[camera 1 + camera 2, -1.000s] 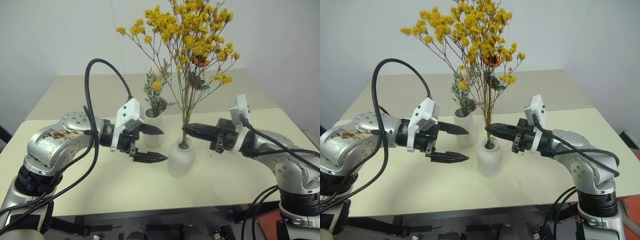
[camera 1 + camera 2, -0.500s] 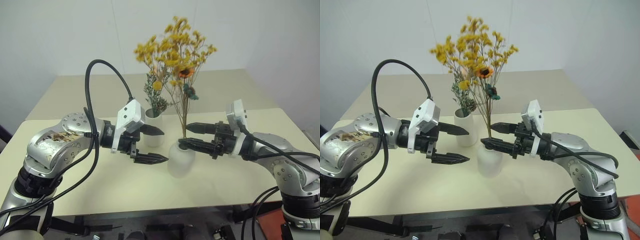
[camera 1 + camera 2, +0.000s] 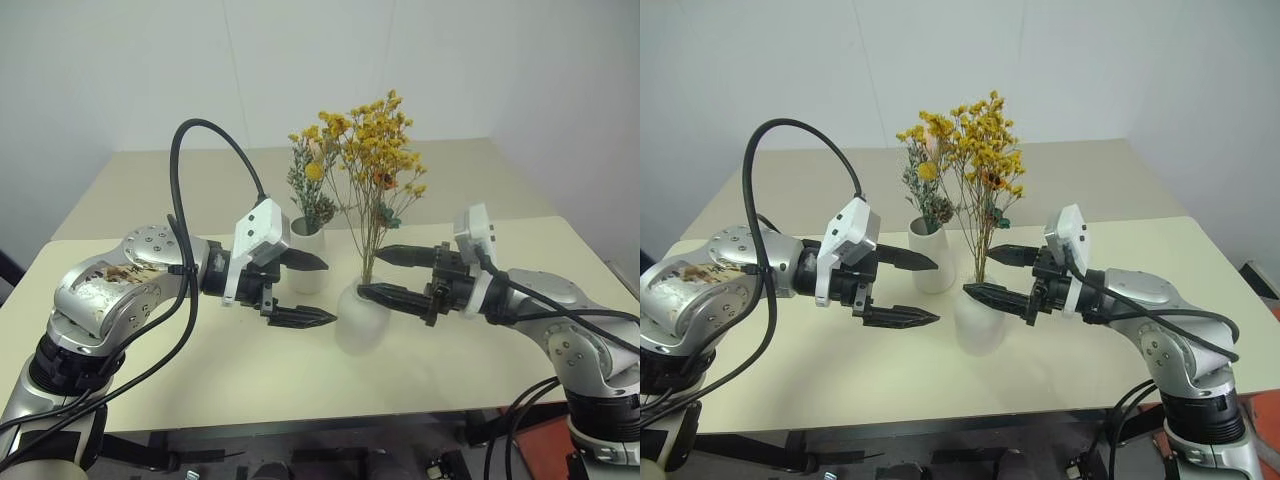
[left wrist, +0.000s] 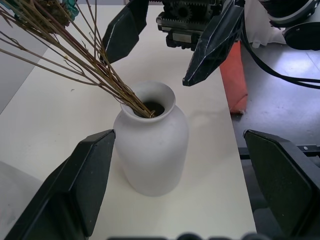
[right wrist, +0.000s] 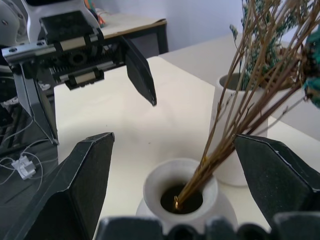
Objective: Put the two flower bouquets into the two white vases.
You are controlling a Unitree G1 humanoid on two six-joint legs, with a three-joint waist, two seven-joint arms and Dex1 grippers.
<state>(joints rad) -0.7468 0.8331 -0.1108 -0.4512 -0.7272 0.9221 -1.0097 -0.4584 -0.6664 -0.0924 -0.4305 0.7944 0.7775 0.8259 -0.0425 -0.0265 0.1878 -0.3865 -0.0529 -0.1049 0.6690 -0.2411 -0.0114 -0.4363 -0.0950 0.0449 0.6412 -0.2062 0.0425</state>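
Stems (image 5: 220, 150) in squat vase (image 5: 180, 195) mouth, R wrist view | both claws (image 3: 308, 288) (image 3: 385, 275) wide

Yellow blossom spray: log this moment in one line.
yellow blossom spray: stems in squat white ceramic vase | right gripper: open, released | left gripper: open, empty

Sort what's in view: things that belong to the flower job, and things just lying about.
Job: yellow spray in squat vase; grey-green bunch in taller vase; left gripper and right gripper, both open.
Lying about: just the bare table.
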